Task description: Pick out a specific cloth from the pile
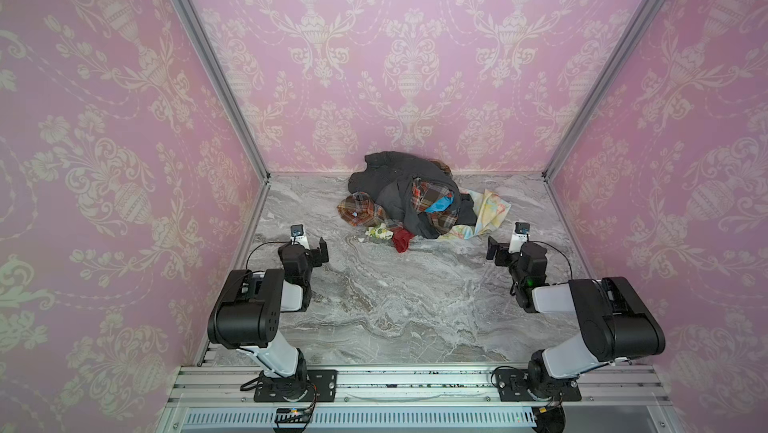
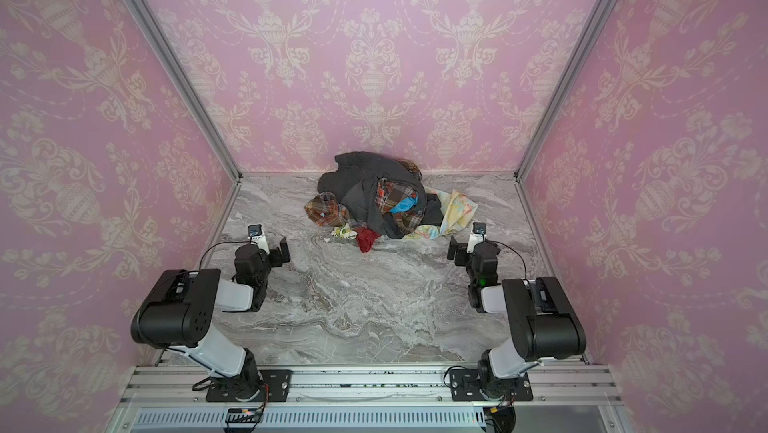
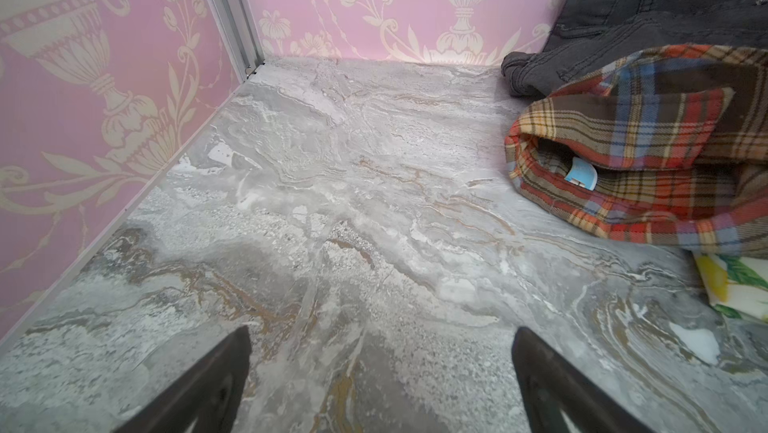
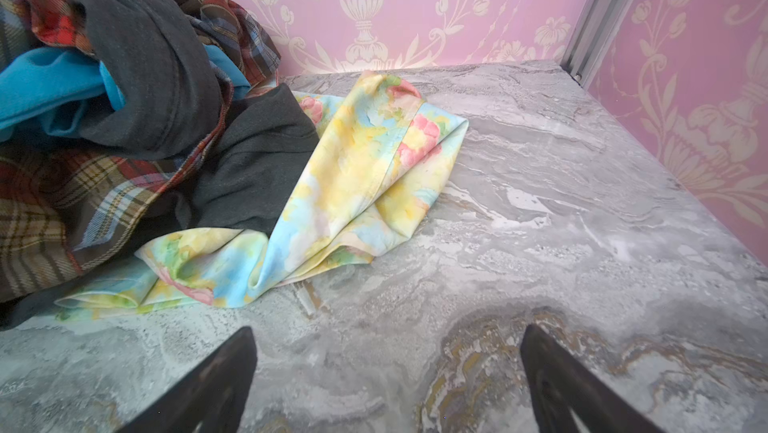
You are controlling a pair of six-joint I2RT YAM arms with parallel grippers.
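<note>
**Turquoise target sits half-buried while both arms hover short of the heap**

I have the left gripper (image 3: 381, 331) near the left edge of the marble-patterned surface (image 1: 395, 306) and the right gripper (image 4: 389, 328) near its right edge. Each has its fingers spread wide, with only bare tabletop between them.

The pile (image 1: 399, 186) sits at the middle of the far edge, against the back wall. The cloth (image 4: 45, 86), smooth, plain and bright turquoise, lies high in the heap, right of its middle, and shows in both top views only as a small patch. A thick, heavy-looking fold of dark grey garment (image 4: 158, 61) wraps over it. Coarse woven plaid fabric (image 4: 62, 186) lies around and beneath it.

My worries from here:
- **Dragging the heap:** a pinch that catches the grey fold or the plaid along with the turquoise would likely pull the whole heap.
- **Missing the patch:** so little of the cloth is exposed that a descent slightly off would land on the wrong cloth.
- **Losing the grip:** the thin fabric may slip out of a shallow grip.
- **Snagging:** the floral cloth (image 4: 365, 161), thin and softly creased, fans out toward the right edge, near the right arm's likely path.
- **Wrong target:** a small pale blue tab (image 3: 581, 173) tucked in a plaid fold could be mistaken for the cloth.

The crumpled red piece (image 1: 402, 240) lies on the pile's near side.
</note>
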